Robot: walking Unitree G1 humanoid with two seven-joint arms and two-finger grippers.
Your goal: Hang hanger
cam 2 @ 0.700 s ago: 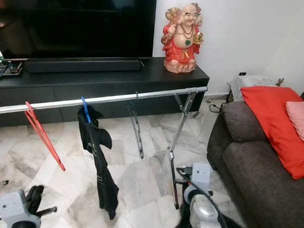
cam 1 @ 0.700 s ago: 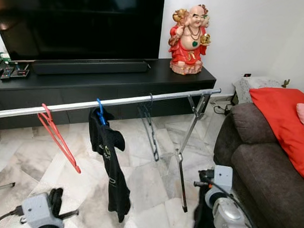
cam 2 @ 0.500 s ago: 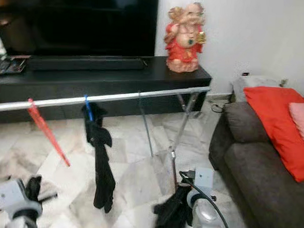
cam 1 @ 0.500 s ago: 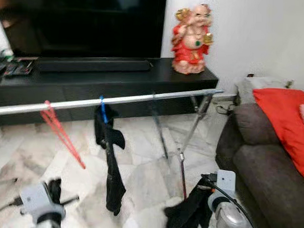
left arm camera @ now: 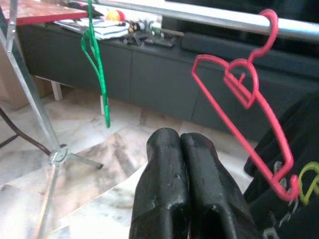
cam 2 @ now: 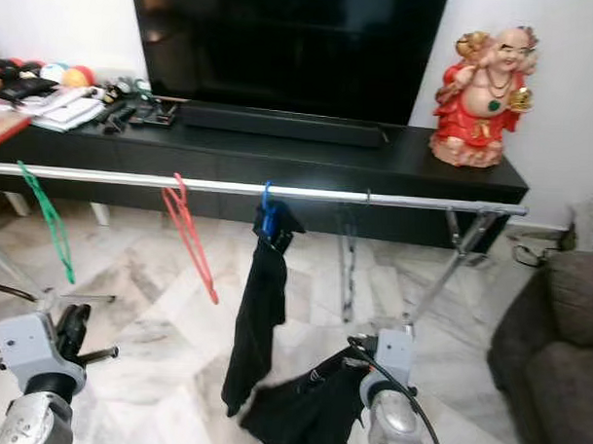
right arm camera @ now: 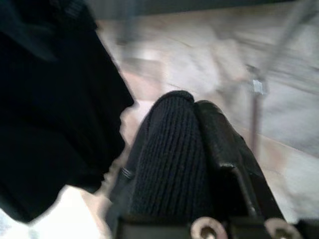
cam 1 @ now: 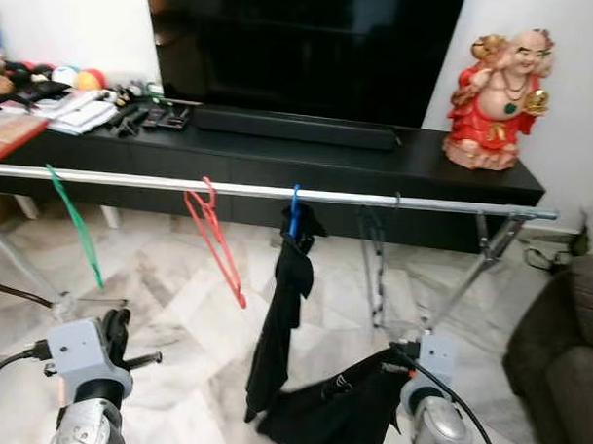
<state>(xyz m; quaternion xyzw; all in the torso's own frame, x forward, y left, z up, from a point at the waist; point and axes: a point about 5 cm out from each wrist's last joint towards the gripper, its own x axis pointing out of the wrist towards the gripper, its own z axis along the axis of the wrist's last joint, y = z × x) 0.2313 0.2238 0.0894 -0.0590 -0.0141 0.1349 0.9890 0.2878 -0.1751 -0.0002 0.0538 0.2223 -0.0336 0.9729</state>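
Swinging to its left since the earlier frames, the head camera now takes in more of the rail, including a green hanger, while the black garment at the right arm has swung left into plainer view.

The right gripper [right arm camera: 199, 129], fingers pressed together, is clamped on a fold of that black garment [cam 1: 334, 413], which hangs from it low and just beside the rail's right leg [cam 1: 470, 282]. Whether a hanger sits inside the bundle cannot be told. The left gripper [left arm camera: 182, 164], fingers together and holding nothing, waits low between the green and red hangers [cam 1: 213, 241].

Above both grippers runs the silver rail [cam 1: 132, 182]. On it hang, from the robot's left, the green hanger [cam 1: 74, 229], the red hanger, a blue hanger [cam 1: 294, 214] carrying dark clothing [cam 1: 278, 324], and a dark bare hanger [cam 1: 376, 269]. Beyond the rail stand a black TV bench [cam 1: 279, 163], a television [cam 1: 303, 47] and a red figurine [cam 1: 496, 97].

The step in hand appears to be holding the load low, below the rail. The next move calls for lifting the right arm well up and hooking onto a free stretch of bar.

Pale lettering shows on the dark clothing in the left wrist view, too cropped to read.
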